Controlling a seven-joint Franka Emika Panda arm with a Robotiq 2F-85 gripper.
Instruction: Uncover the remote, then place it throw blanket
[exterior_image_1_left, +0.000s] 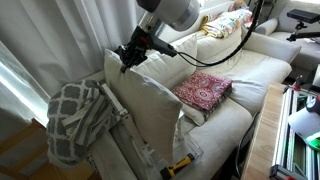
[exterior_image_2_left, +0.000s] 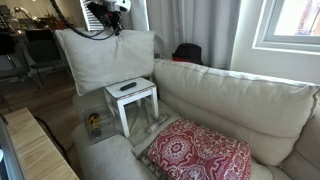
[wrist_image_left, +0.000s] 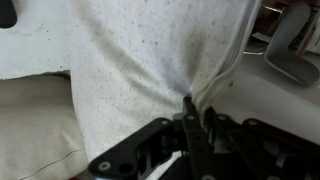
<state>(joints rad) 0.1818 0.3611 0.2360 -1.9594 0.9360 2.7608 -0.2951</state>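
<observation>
My gripper (exterior_image_1_left: 128, 57) is shut on the top edge of a big white pillow (exterior_image_1_left: 150, 105) and holds it upright; it also shows in an exterior view (exterior_image_2_left: 108, 22). In the wrist view the jaws (wrist_image_left: 190, 112) pinch the pillow's fabric (wrist_image_left: 150, 60). A dark remote (exterior_image_2_left: 128, 86) lies uncovered on a small white stand (exterior_image_2_left: 140, 100) in front of the pillow (exterior_image_2_left: 105, 55). The grey-and-white patterned throw blanket (exterior_image_1_left: 75, 120) hangs over the sofa arm beside the pillow.
A cream sofa (exterior_image_2_left: 230, 100) fills the scene. A red patterned cushion (exterior_image_1_left: 203, 90) lies on its seat and shows in both exterior views (exterior_image_2_left: 200, 150). A yellow-black object (exterior_image_2_left: 94, 122) sits by the stand. Curtains (exterior_image_1_left: 50, 40) hang behind. A wooden table edge (exterior_image_2_left: 35, 150) is close by.
</observation>
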